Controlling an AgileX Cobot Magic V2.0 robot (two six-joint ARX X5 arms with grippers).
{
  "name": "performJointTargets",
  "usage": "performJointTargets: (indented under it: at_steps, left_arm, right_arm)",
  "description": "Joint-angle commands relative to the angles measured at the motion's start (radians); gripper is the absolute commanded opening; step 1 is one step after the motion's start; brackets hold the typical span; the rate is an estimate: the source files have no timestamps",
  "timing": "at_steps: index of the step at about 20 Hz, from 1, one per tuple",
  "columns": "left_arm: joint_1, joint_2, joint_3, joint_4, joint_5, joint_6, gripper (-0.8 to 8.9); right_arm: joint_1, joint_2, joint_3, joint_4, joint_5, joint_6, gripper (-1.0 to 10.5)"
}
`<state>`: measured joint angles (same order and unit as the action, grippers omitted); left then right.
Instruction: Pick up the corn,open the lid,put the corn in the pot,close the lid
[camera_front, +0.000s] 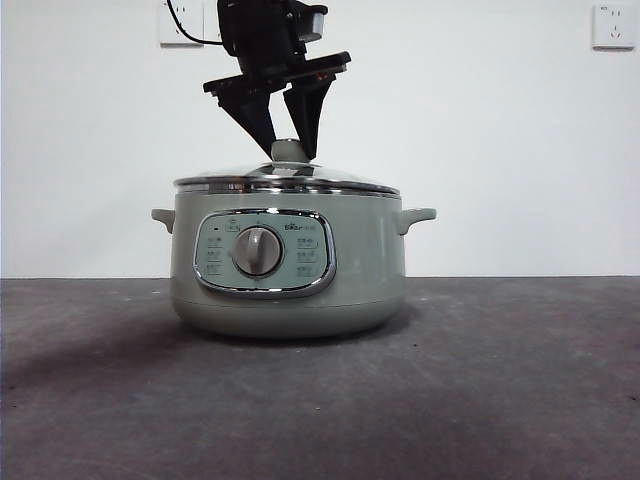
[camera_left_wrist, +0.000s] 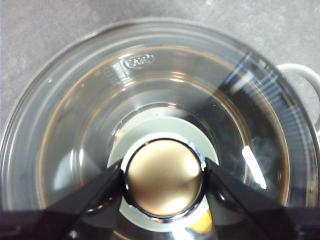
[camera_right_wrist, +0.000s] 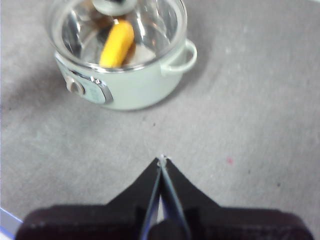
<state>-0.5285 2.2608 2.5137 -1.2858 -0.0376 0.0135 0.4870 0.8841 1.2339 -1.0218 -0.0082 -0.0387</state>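
The sage-green pot (camera_front: 360, 260) stands mid-table with its dial facing the front camera. The glass lid (camera_front: 290, 180) sits flat on the pot's rim. My left gripper (camera_front: 290, 150) comes down from above, its jaws pressed against both sides of the lid's knob (camera_left_wrist: 163, 177), shut on it. In the left wrist view the lid's glass (camera_left_wrist: 150, 80) fills the picture. The corn (camera_right_wrist: 117, 44) lies inside the pot (camera_right_wrist: 140, 90) under the lid (camera_right_wrist: 150, 20), seen through the glass. My right gripper (camera_right_wrist: 161, 160) is shut and empty, above bare table well away from the pot.
The pot stands on a dark grey table (camera_front: 500, 380) in front of a white wall. Two wall sockets (camera_front: 612, 25) are set high up, with a black cable at the left one (camera_front: 180, 22). Two pot handles jut out sideways.
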Motion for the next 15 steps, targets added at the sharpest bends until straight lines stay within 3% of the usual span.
performJointTargets:
  at_steps: [1,4,11,15]
  left_arm:
    - [-0.006,0.012,0.013,0.021,0.007,-0.009,-0.13]
    - [-0.006,0.012,0.013,0.016,0.008,-0.009,-0.13]
    - [-0.006,0.014,0.011,-0.032,0.027,0.021,-0.13]
    - [-0.004,0.016,0.011,-0.026,0.016,0.05,-0.13]
  right_arm:
    - [0.003,0.001,-0.011,0.002,-0.004,-0.023,0.0]
    - [0.003,0.001,-0.011,0.003,-0.009,-0.035,0.0]
    - [0.003,0.001,-0.011,0.005,-0.118,-0.078,0.0]
    - [0.003,0.001,-0.011,0.004,-0.127,-0.078,0.0]
